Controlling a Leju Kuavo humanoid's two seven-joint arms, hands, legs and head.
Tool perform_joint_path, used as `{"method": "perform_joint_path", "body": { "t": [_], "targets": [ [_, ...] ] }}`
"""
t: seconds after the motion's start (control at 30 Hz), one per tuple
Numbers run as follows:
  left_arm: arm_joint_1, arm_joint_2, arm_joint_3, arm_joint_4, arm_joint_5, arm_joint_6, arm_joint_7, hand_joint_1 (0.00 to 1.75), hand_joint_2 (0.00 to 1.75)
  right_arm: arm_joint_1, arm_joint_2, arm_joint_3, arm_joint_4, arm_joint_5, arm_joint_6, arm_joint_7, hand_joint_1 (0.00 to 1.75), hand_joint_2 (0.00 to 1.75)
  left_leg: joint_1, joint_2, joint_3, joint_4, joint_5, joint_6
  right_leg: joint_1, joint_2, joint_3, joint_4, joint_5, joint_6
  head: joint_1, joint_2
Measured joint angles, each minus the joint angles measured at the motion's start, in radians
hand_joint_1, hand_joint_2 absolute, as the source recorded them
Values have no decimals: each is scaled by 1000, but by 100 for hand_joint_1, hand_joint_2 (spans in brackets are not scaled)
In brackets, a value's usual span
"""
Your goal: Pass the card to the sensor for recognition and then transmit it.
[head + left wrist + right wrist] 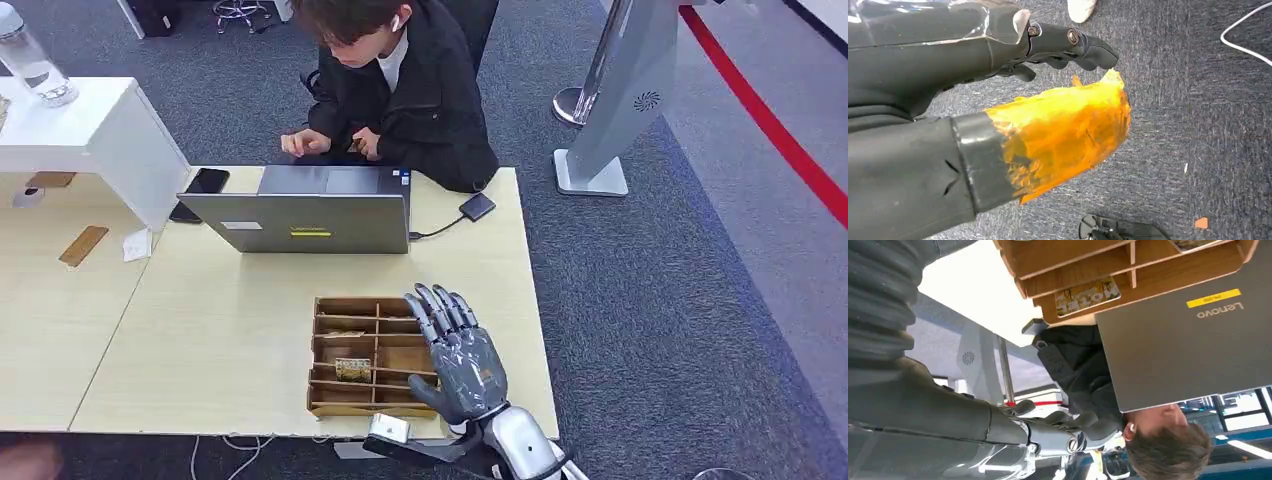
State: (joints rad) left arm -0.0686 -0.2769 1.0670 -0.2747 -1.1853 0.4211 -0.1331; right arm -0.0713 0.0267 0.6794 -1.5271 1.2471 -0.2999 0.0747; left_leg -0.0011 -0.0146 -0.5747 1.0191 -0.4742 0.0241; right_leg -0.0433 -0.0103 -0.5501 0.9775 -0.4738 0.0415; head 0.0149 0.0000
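Observation:
A wooden compartment box (345,352) sits near the table's front edge, with a yellow-printed card (352,368) lying in one slot. In the right wrist view a card marked HOTEL (1087,296) lies in a slot of the box (1068,265). My right hand (458,358) hovers over the box's right side, fingers (1068,421) stretched out and apart, holding nothing. A small black sensor pad (477,207) lies by the laptop, wired to it. My left hand (998,125) hangs over the carpet, its thumb wrapped in orange tape, with nothing in it.
A grey laptop (310,210) stands open behind the box, and a person in black sits at its far side. A phone (207,182) lies left of it. A white shelf (90,130) and a brown card (83,245) are at the left. A grey stand (610,110) is on the right floor.

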Motion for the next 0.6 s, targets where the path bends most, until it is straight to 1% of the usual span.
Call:
{"method": "perform_joint_path", "body": {
  "t": [0.27,0.37,0.47,0.6],
  "targets": [
    [0,0,0,0,-2,0,1,0,0,-6,0,0,2,1,3,2,0,175,0,0,0,0,0,0,0,0,0,0,0,0,0,0],
    [-2,1,0,0,-15,-3,6,0,0,-53,0,0,19,22,32,15,0,175,0,0,0,0,0,0,0,0,0,0,0,0,0,0],
    [-8,3,-4,0,-38,-11,18,0,0,-128,9,12,46,32,71,19,0,175,0,0,0,0,0,0,0,0,0,0,0,0,0,0],
    [-9,3,-5,0,-39,-11,19,0,0,-142,15,13,56,32,78,20,0,175,0,0,0,0,0,0,0,0,0,0,0,0,0,0]
  ]
}}
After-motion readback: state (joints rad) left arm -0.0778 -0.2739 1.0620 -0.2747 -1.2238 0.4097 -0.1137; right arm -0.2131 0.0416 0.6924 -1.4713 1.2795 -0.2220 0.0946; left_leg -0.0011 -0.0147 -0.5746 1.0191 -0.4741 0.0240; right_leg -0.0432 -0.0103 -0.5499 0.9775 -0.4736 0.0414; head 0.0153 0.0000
